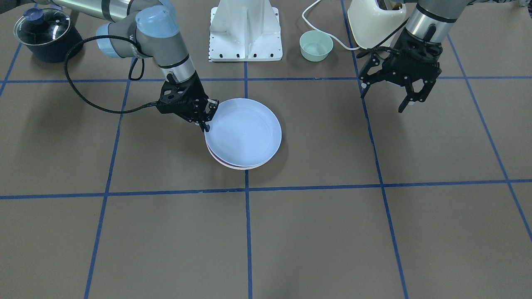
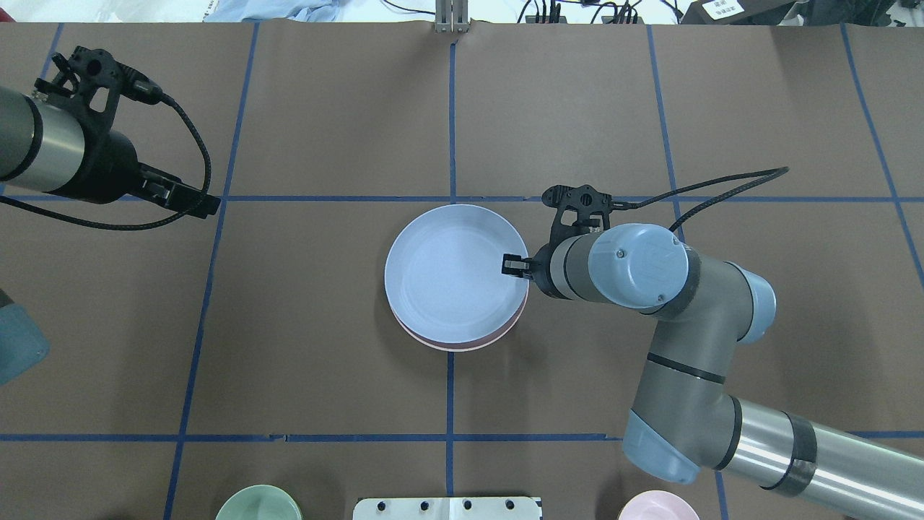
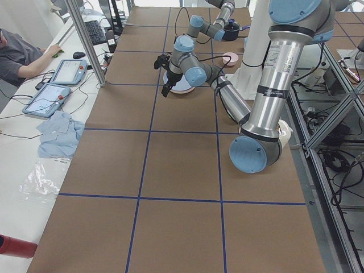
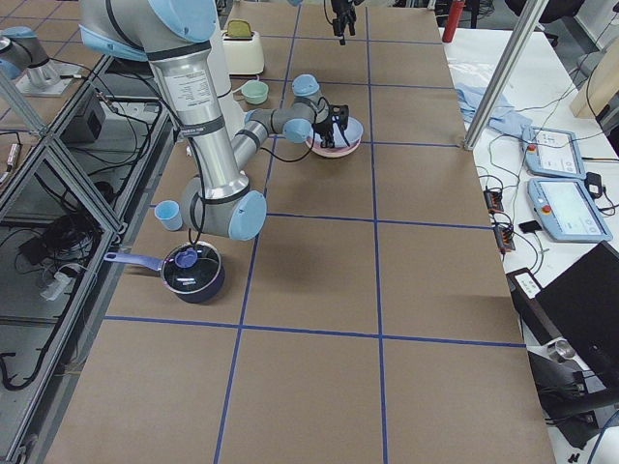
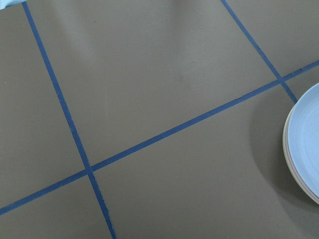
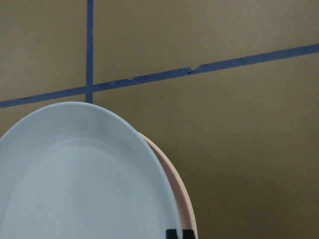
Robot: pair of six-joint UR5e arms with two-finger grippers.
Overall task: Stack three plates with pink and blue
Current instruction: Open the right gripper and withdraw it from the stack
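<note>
Two grippers, right gripper [image 1: 206, 119] pinching blue plate [image 1: 245, 131] rim, left gripper [image 1: 386, 99] spread, front view only.

Under the blue plate [image 6: 84, 179] we see only a sliver of pink plate [image 6: 181, 198] (any third is hidden); the overhead view's edge crops the pink bowl [image 2: 658, 508].

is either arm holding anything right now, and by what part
The right end effector pinches the light blue round plastic plate by its rim; the left end effector hangs open and empty.
</note>
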